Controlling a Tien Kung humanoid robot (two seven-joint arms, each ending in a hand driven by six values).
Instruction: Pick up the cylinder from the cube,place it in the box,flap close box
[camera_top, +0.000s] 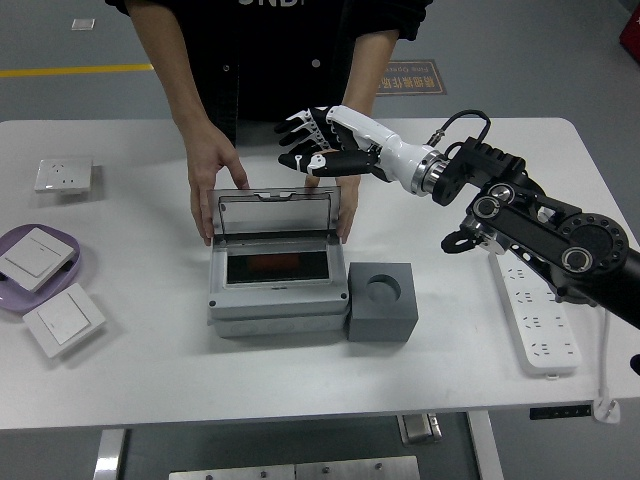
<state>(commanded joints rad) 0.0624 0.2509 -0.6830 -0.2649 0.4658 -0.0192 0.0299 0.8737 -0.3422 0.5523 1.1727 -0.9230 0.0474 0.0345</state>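
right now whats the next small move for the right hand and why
Probably bring the right hand down behind the lid and push it forward to shut. The lid stands upright on the grey box, the cube has an empty socket, and the hand hovers open above. The person's hands flank the lid, so go slowly.

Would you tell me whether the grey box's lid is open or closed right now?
Open: the box has its lid standing up at the back, a person's hands on both sides of it.
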